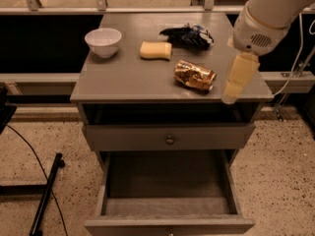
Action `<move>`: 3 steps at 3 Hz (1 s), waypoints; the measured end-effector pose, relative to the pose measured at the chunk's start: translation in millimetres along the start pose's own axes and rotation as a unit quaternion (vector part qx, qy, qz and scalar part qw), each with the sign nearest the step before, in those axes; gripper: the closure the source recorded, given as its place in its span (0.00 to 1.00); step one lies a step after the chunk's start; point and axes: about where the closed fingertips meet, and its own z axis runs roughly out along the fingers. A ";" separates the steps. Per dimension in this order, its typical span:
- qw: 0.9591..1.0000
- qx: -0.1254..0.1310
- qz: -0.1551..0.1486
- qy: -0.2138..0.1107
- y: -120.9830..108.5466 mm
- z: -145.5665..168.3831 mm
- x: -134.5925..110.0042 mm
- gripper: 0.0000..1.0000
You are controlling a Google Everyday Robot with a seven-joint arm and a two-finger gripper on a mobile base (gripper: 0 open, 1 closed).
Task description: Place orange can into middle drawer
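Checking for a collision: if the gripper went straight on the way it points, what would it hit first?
Probably the cabinet top, near its front right edge. The gripper points down there, just right of the orange can, though depth is unclear.

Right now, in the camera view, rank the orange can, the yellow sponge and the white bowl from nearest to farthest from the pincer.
The pincer hangs at the right front edge of the tabletop.
1. orange can, lying on its side just left of it.
2. yellow sponge, farther back, mid-table.
3. white bowl, back left corner.
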 end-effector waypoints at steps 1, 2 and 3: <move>1.000 -0.009 0.008 -0.012 -31.2 28.3 -12.9 0.00; 0.999 -0.026 0.020 -0.012 -49.2 62.0 -23.7 0.00; 0.999 -0.041 0.027 -0.012 -52.2 82.8 -31.2 0.00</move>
